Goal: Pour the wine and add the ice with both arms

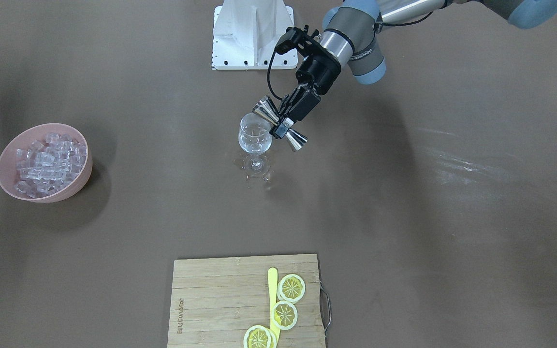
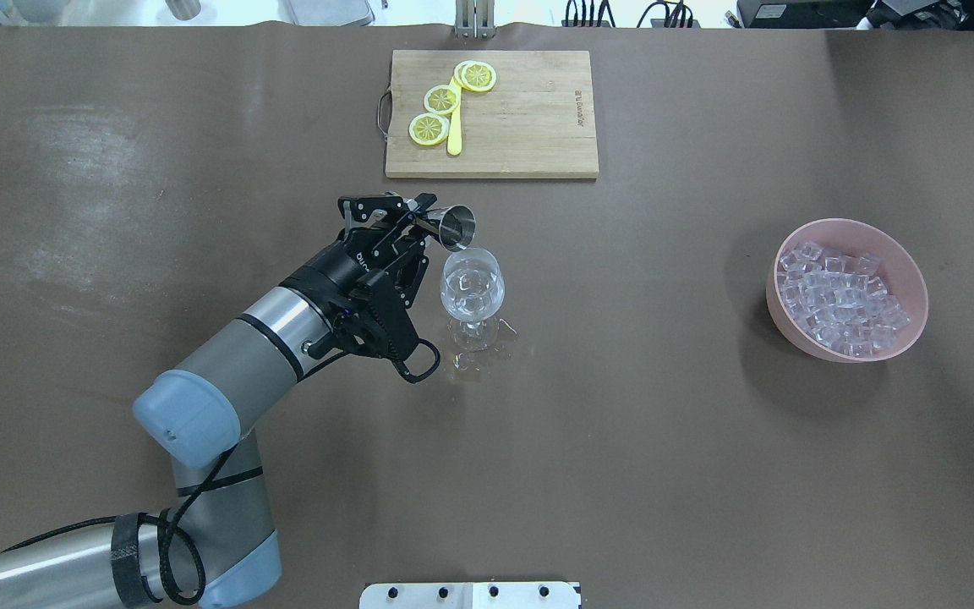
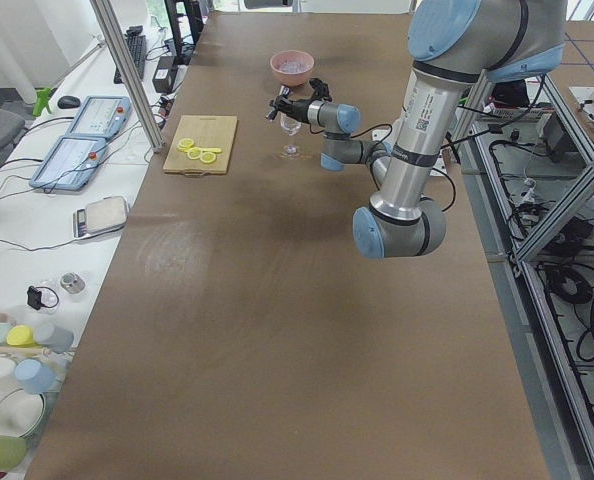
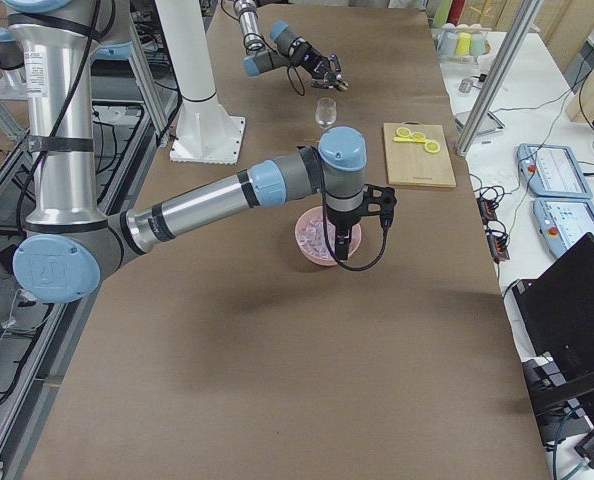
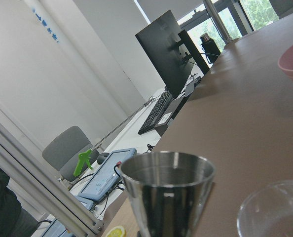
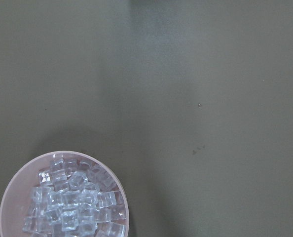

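Note:
My left gripper (image 1: 282,126) is shut on the waist of a steel double-cone jigger (image 1: 264,110). It holds the jigger tilted, one mouth just over the rim of a clear wine glass (image 1: 255,137) standing mid-table. In the overhead view the left gripper (image 2: 419,224), the jigger (image 2: 456,227) and the glass (image 2: 472,286) show the same. The left wrist view shows the jigger (image 5: 166,192) and the glass rim (image 5: 274,212). The ice (image 2: 840,296) fills a pink bowl (image 2: 912,279). My right gripper (image 4: 343,242) hangs over that bowl; I cannot tell whether it is open. The right wrist view shows the ice (image 6: 72,202).
A wooden cutting board (image 1: 220,299) with three lemon slices (image 1: 291,287) and a yellow stick (image 1: 272,285) lies at the far table edge. The white base block (image 1: 253,34) stands on my side of the glass. The pink bowl (image 1: 84,171) sits well off to my right.

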Robot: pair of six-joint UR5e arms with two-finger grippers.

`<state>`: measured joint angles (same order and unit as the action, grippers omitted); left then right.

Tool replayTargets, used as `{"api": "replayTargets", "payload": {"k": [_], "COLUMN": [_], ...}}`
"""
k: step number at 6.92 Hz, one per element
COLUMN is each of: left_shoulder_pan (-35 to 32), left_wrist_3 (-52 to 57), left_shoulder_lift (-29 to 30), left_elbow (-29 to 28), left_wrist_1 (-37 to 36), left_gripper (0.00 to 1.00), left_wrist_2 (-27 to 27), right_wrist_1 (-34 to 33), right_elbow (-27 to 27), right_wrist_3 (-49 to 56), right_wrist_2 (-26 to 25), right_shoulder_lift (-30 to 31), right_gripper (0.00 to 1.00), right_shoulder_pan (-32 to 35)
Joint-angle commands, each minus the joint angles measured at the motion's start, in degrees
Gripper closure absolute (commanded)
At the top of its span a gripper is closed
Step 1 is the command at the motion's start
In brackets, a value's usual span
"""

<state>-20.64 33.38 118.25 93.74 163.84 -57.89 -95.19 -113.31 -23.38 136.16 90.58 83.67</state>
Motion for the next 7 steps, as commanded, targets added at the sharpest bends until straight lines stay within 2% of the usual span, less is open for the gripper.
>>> {"api": "replayTargets", "payload": {"k": [1,4,7], "left_shoulder_pan": [-0.19,-0.19,-0.19], "left_wrist_3": [7.89,17.47,22.40], "left_shoulder_lift": [0.14,0.49,0.58], "left_elbow": [-0.13,-0.22,-0.13], "left_wrist_1": [-1.66,-2.03,-2.03], "left_gripper": [1.00,1.00,1.00], "left_wrist_2": [2.49,3.75,3.75], "right_wrist_1": [0.00,0.09,0.09], "right_elbow": [-0.06,-0.06,-0.06], "right_wrist_3": [0.00,0.00,0.00], "right_wrist_2": [-0.02,0.07,0.07], "right_shoulder_lift": [0.03,-0.23,-0.32], "right_gripper": [0.00,0.00,0.00], "right_shoulder_pan": [0.00,0.00,0.00]}}
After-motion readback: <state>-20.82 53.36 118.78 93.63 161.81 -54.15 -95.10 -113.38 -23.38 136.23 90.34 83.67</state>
